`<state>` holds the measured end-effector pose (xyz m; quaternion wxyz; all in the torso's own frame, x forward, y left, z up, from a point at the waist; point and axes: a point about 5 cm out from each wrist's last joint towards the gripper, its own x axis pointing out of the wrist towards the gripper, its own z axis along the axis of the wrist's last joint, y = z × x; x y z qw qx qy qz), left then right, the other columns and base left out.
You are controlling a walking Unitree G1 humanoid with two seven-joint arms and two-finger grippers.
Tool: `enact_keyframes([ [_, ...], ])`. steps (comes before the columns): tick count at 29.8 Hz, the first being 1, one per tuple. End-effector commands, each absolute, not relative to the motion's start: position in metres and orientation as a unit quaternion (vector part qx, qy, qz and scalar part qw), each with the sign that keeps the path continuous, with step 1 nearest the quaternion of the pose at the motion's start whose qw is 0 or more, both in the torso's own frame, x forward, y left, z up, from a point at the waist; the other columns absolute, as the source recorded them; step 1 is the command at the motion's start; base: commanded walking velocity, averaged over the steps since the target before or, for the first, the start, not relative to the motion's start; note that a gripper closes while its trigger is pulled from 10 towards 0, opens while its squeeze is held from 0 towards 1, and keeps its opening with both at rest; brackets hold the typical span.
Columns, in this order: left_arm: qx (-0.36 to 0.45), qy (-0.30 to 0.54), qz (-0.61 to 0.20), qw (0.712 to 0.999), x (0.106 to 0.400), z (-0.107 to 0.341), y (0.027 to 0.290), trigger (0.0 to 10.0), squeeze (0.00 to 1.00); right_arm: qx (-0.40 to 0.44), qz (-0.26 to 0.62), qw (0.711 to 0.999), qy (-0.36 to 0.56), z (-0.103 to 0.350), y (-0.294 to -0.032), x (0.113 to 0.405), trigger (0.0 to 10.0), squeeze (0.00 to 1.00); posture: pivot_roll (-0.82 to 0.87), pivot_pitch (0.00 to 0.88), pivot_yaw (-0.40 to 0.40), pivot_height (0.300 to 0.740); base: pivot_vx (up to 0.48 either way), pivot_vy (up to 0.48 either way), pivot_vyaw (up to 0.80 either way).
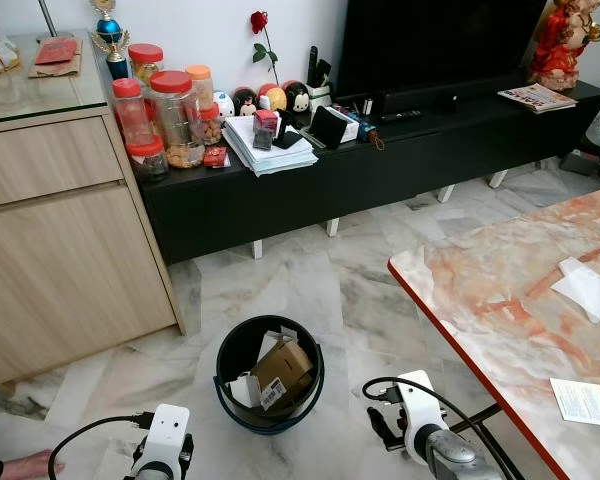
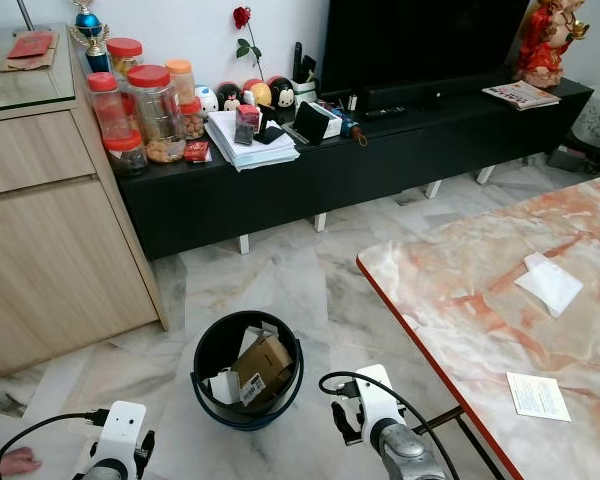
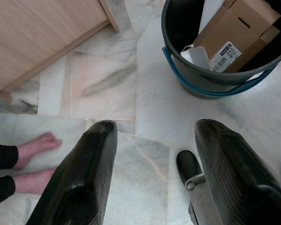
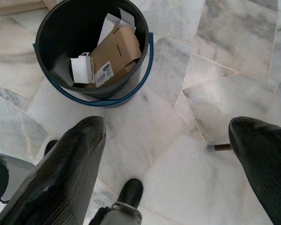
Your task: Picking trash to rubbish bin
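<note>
A black rubbish bin (image 1: 232, 352) with a blue handle stands on the marble floor just ahead of me. It holds a brown cardboard box (image 1: 283, 370) and white paper scraps. On the orange marble table (image 1: 480, 300) to my right lie a crumpled white tissue (image 1: 585, 288) and a printed paper slip (image 1: 582, 402). My left gripper (image 3: 157, 124) hangs open over the floor, beside the bin (image 3: 201, 84). The right gripper (image 4: 167, 123) is open too, high over the floor, near the bin (image 4: 65, 33). Neither holds anything.
A wooden cabinet (image 1: 60, 250) stands at the left. A black TV console (image 1: 380, 170) along the far wall carries jars, papers and a television. A person's bare feet (image 3: 33, 154) rest on the floor at my left. The table's red edge (image 1: 450, 340) runs close by my right arm.
</note>
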<state>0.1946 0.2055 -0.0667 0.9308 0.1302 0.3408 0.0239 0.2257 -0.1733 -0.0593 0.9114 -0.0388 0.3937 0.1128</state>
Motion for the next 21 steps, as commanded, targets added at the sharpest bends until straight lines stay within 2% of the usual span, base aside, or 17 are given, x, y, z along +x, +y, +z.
enact_keyframes([
  [1,0.122,0.344,0.027,0.931,0.198,-0.066,0.205,10.0,0.00,-0.039,0.112,0.913,0.391,-0.057,-0.173,0.229,10.0,0.00,-0.03,0.000,-0.065,0.740,0.000,0.000,0.00],
  [10,0.122,0.339,0.042,0.932,0.207,-0.061,0.211,10.0,0.00,-0.026,0.106,0.919,0.379,-0.052,-0.165,0.240,10.0,0.00,-0.02,0.000,-0.062,0.740,0.000,0.000,0.00],
  [21,0.122,0.345,0.056,0.929,0.204,-0.061,0.219,10.0,0.00,-0.019,0.102,0.921,0.375,-0.050,-0.160,0.242,10.0,0.00,-0.01,0.000,-0.044,0.740,0.000,0.000,0.00],
])
